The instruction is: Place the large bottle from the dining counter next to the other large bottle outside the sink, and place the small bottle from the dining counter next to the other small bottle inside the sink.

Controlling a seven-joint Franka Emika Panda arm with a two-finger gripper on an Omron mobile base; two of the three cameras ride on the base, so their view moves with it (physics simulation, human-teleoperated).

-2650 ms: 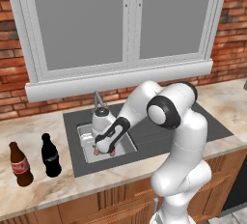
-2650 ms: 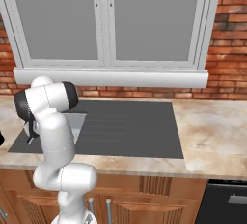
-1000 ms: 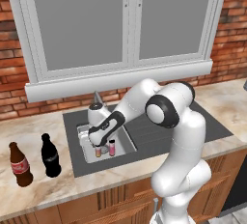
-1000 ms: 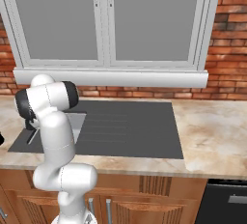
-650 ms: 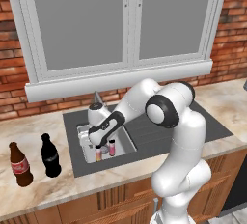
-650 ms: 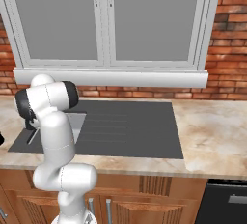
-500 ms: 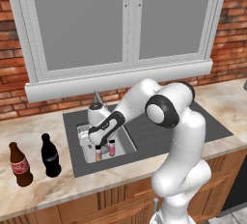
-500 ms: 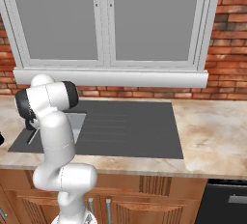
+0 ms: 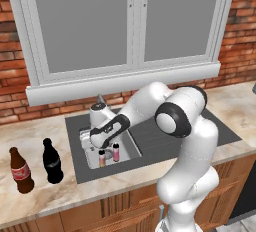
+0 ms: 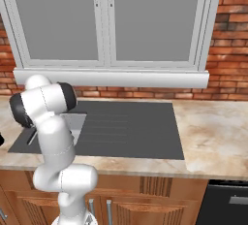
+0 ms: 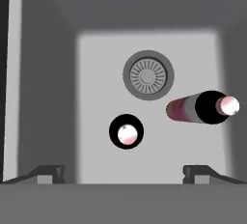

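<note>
Two small bottles stand upright side by side inside the sink [image 9: 129, 148]: one with a dark cap [image 9: 102, 158] and a pink one [image 9: 116, 152]. From above, the hand view shows the first small bottle [image 11: 126, 132] straight below and the pink small bottle [image 11: 202, 107] off to the right. My gripper [image 9: 103, 145] hangs just above them, open [image 11: 123, 174], with nothing between its fingers. On the counter left of the sink stand two large bottles, a black one [image 9: 52, 161] and a brown one with a red label [image 9: 21, 171].
A round drain [image 11: 148, 75] sits in the sink floor beyond the bottles. The faucet [image 9: 100, 101] rises at the back of the basin, close behind my hand. A dark draining board [image 10: 126, 127] stretches right of the basin. A window and brick wall back the counter.
The hand came down into the basin with a small bottle. Its jaws have spread and let it go; the bottle stands free beside the pink one.
</note>
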